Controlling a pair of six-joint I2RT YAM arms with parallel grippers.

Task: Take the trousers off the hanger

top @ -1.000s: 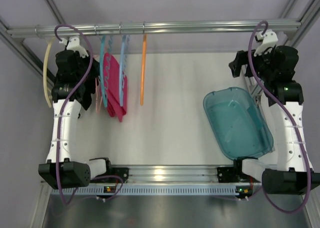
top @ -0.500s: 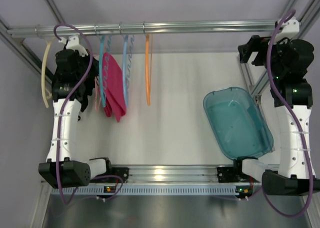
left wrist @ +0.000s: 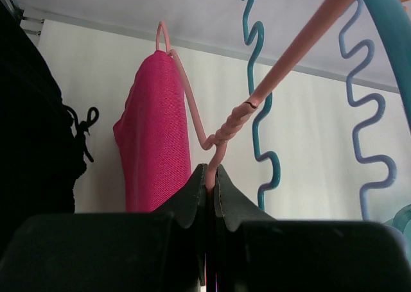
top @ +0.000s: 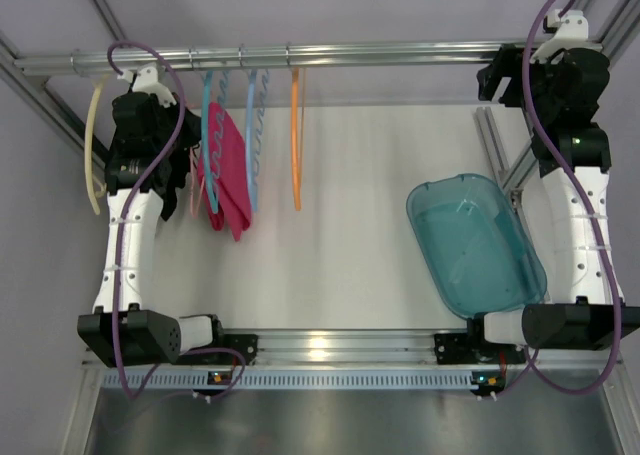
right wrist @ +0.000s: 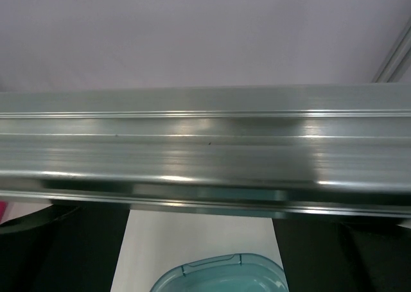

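Two grippers are up by the rail (top: 350,53). The left gripper (left wrist: 210,176) is pressed together, pinching the hanger (left wrist: 276,74) below the rail's left part, with the trousers (left wrist: 154,131) draped on it. The right gripper (right wrist: 202,240) is spread beneath the rail's right end.

Teal bin (top: 476,245), orange hanger (top: 297,145)

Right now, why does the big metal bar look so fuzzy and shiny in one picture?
Right wrist view: the metal bar is very close, so it blurs, with bright glare streaks. Left wrist view: the dark fingers look soft, the trousers sharp. Top external view: a glare spot on the near rail.
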